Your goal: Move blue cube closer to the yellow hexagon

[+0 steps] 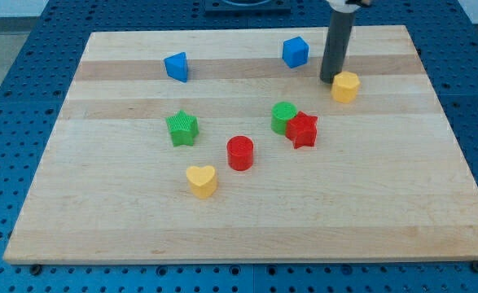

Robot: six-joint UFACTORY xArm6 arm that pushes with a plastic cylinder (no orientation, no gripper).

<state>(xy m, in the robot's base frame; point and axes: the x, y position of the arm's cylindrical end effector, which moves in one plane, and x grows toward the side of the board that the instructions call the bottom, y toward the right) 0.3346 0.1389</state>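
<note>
The blue cube (296, 51) sits near the view's top, right of centre, on the wooden board (369, 212). The yellow hexagon (345, 85) lies to its lower right. My tip (330, 80) stands just left of the yellow hexagon, almost touching it, and to the lower right of the blue cube, a short gap away. The rod rises straight up out of the view's top.
A blue triangular block (177, 66) lies at the upper left. A green star (182, 128), a red cylinder (240, 152) and a yellow heart (201, 180) sit mid-board. A green cylinder (283, 116) touches a red star (302, 129).
</note>
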